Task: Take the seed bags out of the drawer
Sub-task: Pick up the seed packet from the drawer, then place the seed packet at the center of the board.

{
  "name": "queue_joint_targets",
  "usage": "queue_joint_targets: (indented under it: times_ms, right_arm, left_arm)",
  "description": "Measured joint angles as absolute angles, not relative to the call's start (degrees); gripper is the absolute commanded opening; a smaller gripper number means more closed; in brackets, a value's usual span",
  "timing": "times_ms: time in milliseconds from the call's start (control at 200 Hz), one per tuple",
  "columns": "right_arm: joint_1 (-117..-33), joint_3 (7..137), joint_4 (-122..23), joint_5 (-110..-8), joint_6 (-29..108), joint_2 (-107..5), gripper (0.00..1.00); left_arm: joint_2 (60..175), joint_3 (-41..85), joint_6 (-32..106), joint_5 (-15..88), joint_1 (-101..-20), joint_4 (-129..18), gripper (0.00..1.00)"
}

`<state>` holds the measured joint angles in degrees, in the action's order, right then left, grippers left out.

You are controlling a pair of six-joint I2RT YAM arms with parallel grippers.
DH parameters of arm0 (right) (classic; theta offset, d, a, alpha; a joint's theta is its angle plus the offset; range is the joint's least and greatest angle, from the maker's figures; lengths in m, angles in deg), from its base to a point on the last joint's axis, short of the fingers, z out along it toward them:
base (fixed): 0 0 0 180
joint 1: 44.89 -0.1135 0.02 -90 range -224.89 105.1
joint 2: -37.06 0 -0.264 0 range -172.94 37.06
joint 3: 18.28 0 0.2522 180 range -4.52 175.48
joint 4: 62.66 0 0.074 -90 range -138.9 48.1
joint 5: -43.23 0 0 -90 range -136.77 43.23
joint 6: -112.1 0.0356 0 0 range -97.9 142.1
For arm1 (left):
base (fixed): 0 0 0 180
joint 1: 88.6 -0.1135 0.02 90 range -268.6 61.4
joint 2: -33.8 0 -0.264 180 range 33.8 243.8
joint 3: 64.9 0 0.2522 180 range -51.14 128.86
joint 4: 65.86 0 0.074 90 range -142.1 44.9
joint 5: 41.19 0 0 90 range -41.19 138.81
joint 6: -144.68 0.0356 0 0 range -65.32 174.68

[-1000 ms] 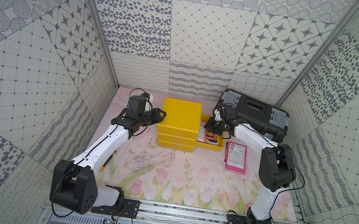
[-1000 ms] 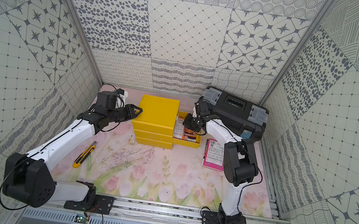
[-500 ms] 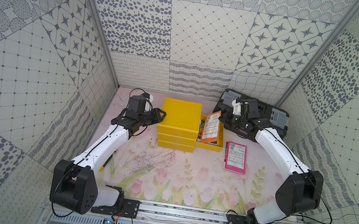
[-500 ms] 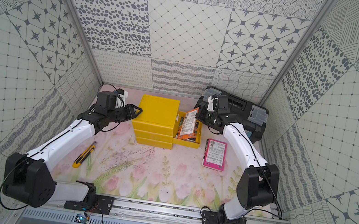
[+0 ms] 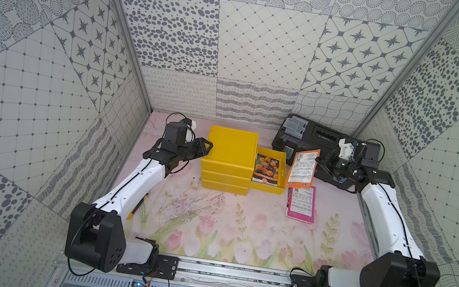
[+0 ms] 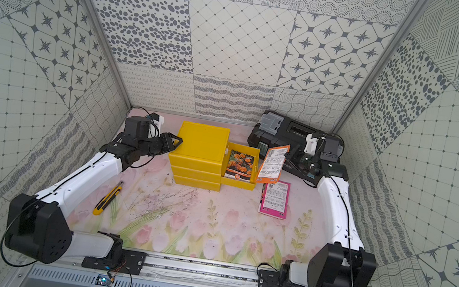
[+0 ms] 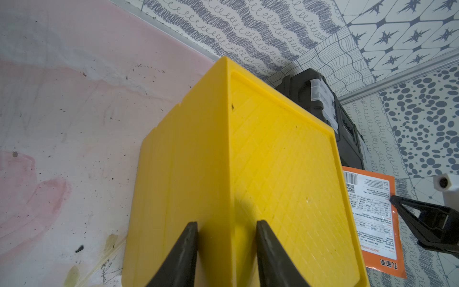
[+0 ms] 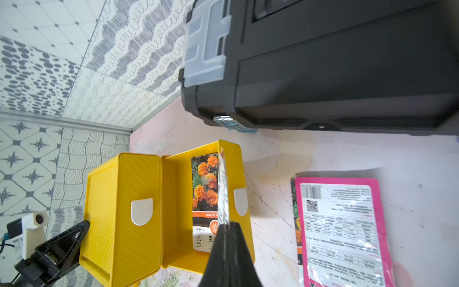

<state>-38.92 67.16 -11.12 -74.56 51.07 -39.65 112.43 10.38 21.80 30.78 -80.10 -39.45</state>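
**Seed packets and drawer unit: count on the mat**

- Seed bags, three in plain sight.
  1. Orange packet (image 5: 302,169) (image 6: 272,164) (image 7: 367,216): off the mat, tilted, white printed panel facing the camera in both top views. It hangs over the gap between the drawer and the toolbox, out of the drawer. The right wrist view shows it edge-on (image 8: 222,188).
  2. Marigold-photo packet (image 5: 267,168) (image 6: 239,164) (image 8: 205,188): lying flat inside the open drawer, the only one there.
  3. Magenta packet (image 5: 301,203) (image 6: 275,199) (image 8: 342,231): flat on the mat just beside the drawer, white text panel up. A flower-print strip (image 8: 294,216) shows under one edge; whether it is a fourth packet cannot be told.
- Yellow cabinet (image 5: 230,150) (image 6: 202,143) (image 7: 285,174), one, three tiers.
- Drawer (image 5: 266,188) (image 6: 237,182), one pulled out, from the middle tier toward the robot's right.
- Black toolbox (image 5: 322,133) (image 6: 286,128) (image 8: 347,62), one, lid closed, at the back right.
- Yellow utility knife (image 6: 108,197), one, beside the left arm.
- Floral mat (image 5: 225,227), one.
- Right gripper (image 5: 316,160) (image 8: 224,225): jaws pressed together on a corner of the orange packet.
- Left gripper (image 5: 207,146) (image 6: 177,141) (image 7: 226,225): jaws part-way apart, tips set against the cabinet's upper left edge with the corner ridge between them.
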Motion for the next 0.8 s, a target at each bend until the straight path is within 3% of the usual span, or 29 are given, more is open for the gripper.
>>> queue_joint_targets:
  times_ms: [105, 325, 801]
  right_arm:
    - [-35.1, 63.9, -10.6, -74.4, 49.8, -36.7, 0.0]
    - [-34.9, 57.8, -9.7, -71.1, 46.5, -35.6, 0.0]
    - [-35.4, 52.7, -13.3, -67.2, 43.4, -48.2, 0.0]
  left_arm:
    - [112.6, 10.5, 21.8, 30.5, -80.1, -39.7, 0.4]
    - [113.1, 11.0, 21.8, 30.0, -80.1, -39.5, 0.4]
    - [113.3, 10.9, 21.8, 29.5, -80.1, -40.0, 0.4]
